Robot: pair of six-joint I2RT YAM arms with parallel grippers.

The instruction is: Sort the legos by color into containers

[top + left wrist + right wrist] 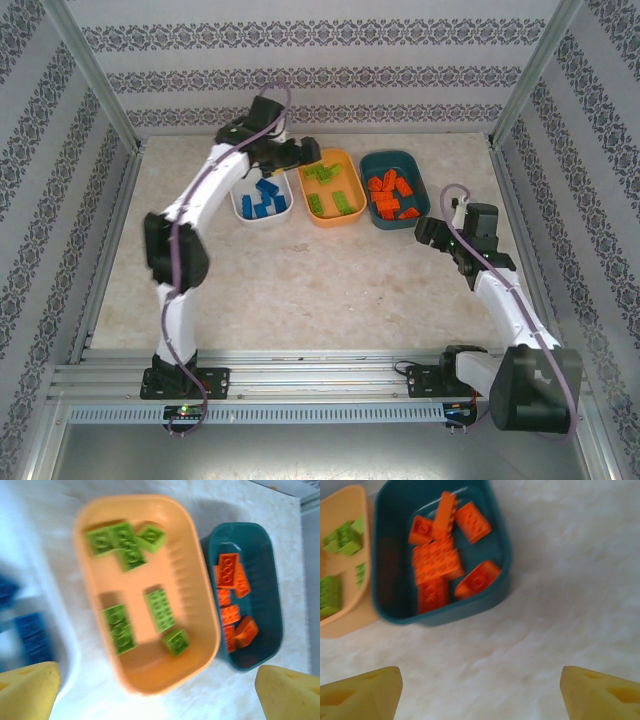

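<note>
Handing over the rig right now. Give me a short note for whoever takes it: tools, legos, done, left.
Left tool: open, empty, at the orange dish.
Right tool: open, empty, over the table beside the teal dish.
Blue legos in the white dish, green legos in the orange dish, orange legos in the teal dish.
Done: every lego in view is sorted by color.
Left: nothing to sort in view; probably just retract both arms.

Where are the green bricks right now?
In the top view the lime green bricks lie inside the orange dish, the middle of three, between the white dish on its left and the dark teal dish.
</note>
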